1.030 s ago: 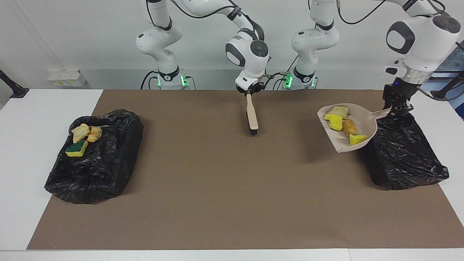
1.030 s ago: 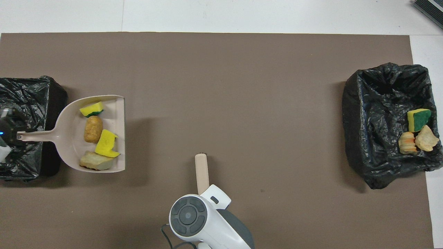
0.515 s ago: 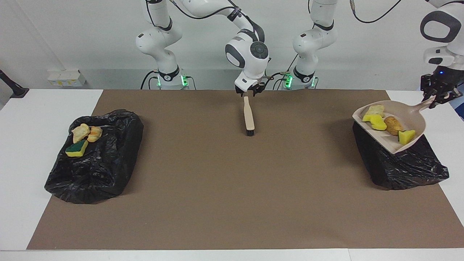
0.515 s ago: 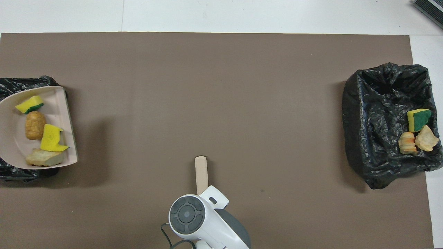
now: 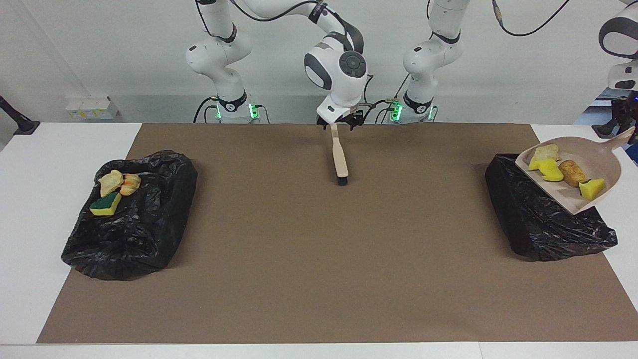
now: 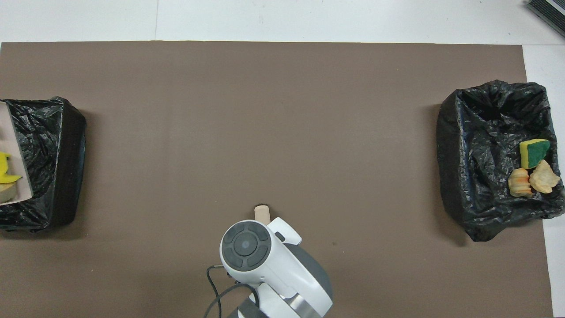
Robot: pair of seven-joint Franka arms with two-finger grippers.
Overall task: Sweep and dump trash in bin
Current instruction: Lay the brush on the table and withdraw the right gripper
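My left gripper (image 5: 627,127) is shut on the handle of the beige dustpan (image 5: 595,159) and holds it raised over the black-lined bin (image 5: 538,219) at the left arm's end. In the pan lie a beige chunk (image 5: 546,151), a yellow sponge scrap (image 5: 551,170), a brown lump (image 5: 572,172) and another yellow scrap (image 5: 592,188). In the overhead view only the pan's lip (image 6: 15,150) shows over that bin (image 6: 48,163). My right gripper (image 5: 339,122) is shut on the brush (image 5: 340,157), whose bristles hang near the mat midway between the arms' bases.
A second black-lined bin (image 5: 134,219) at the right arm's end holds a green-backed sponge (image 5: 105,204), a beige chunk (image 5: 110,182) and an orange lump (image 5: 130,183). It also shows in the overhead view (image 6: 485,168). A brown mat (image 5: 319,259) covers the table.
My left gripper carried the loaded dustpan up and outward, from beside the bin to over it. My right gripper drew the brush slightly toward the robots.
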